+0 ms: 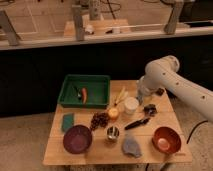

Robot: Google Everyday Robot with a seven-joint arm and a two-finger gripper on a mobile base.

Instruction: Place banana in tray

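The banana (pixel 120 96) is a slim pale yellow piece lying on the wooden table (pixel 90 157), just left of the white cup (pixel 131 105) and right of the tray. The tray (pixel 66 91) is a dark green bin at the table's back left, with a small orange piece (pixel 84 93) and a dark item inside. My gripper (pixel 141 98) hangs at the end of the white arm (pixel 162 72), above the table just right of the white cup and a short way right of the banana.
A round yellow-orange fruit (pixel 114 114), dark grapes (pixel 100 120), a teal pad (pixel 68 121), a purple bowl (pixel 77 139), a metal cup (pixel 113 133), a grey cloth (pixel 131 146), an orange bowl (pixel 166 140) and a dark utensil (pixel 137 123) crowd the table.
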